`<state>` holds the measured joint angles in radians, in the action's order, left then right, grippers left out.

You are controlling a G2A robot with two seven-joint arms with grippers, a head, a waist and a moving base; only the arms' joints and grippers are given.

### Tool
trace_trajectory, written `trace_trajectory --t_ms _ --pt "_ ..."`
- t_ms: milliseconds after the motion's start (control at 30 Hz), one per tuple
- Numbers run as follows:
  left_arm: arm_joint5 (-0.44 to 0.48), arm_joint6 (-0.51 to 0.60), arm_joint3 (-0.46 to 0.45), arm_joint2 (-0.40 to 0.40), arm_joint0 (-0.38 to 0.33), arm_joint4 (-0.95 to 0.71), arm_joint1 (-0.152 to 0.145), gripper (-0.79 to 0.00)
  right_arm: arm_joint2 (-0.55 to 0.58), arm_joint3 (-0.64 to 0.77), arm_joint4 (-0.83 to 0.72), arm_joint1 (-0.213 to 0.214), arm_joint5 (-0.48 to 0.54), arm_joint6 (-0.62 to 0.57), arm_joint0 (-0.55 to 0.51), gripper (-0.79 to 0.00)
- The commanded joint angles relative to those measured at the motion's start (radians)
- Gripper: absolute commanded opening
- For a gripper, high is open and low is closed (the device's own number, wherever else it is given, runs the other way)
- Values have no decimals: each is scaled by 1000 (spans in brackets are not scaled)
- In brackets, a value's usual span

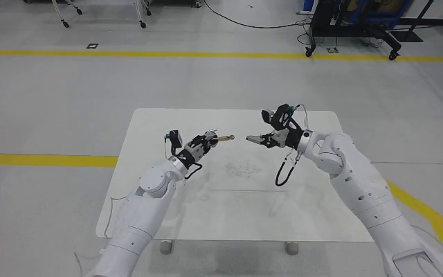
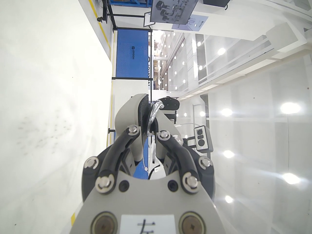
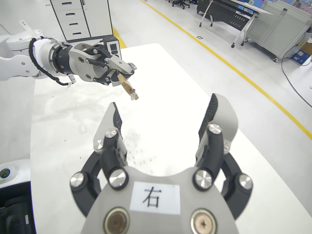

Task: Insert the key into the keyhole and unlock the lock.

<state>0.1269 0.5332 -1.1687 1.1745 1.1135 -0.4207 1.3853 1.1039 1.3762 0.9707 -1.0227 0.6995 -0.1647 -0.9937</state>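
Backing off is the whole of this step, so draw your right gripper (image 3: 163,102) clear of the silvery tip (image 3: 134,96) of the small brass-coloured block (image 3: 126,85) before you close on anything. Its jaws stand wide apart with nothing between them.

That block, which I take to be the lock, hangs in the air over the far half of the white rounded-corner table (image 1: 228,208). It sits about midway between the table's left and right edges. Your left gripper (image 3: 126,72) has it clamped at one end, fingers pressed together on it. The right gripper is drawing away from the free end, facing it but not touching.

I cannot tell whether the silvery tip is a key already seated or only the keyhole face, so settle that first. If it is a key, take it on its flat faces and turn it about the block's long axis rather than prying sideways. Hold firm with the left, because the grip covers only a short end and I judge a twist could spin the block between the pads.

The block is slab-sided and squared, and it looks hard and smooth, with a dull brass sheen and a brighter metal end. The gripper pads are black and ribbed, set in pale metal fingers. The tabletop is smooth, matte and white, with a patch of small grey scuff marks (image 1: 242,168) near its middle.
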Motion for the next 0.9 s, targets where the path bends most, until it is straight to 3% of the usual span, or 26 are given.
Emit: trace_trajectory --t_ms 0,367,433,533,667,867 --pt "-19 9 5 -3 -1 -12 1 -785 4 1 0 1 2 -1 -1 0" --pt "-25 11 0 -8 1 -3 1 -785 4 1 0 1 2 -1 -1 0" --pt "-9 13 -25 -25 4 99 -5 -785 7 -2 -13 0 -11 8 -7 0" --pt "28 9 -58 -56 15 272 -14 -785 34 -40 -40 -4 -121 37 -7 0" --pt "56 13 -71 -88 11 400 -18 -785 67 -87 -73 -7 -173 65 10 0" --pt "97 -82 -57 -184 -27 703 -14 -785 91 -123 -33 -6 -236 72 20 0"
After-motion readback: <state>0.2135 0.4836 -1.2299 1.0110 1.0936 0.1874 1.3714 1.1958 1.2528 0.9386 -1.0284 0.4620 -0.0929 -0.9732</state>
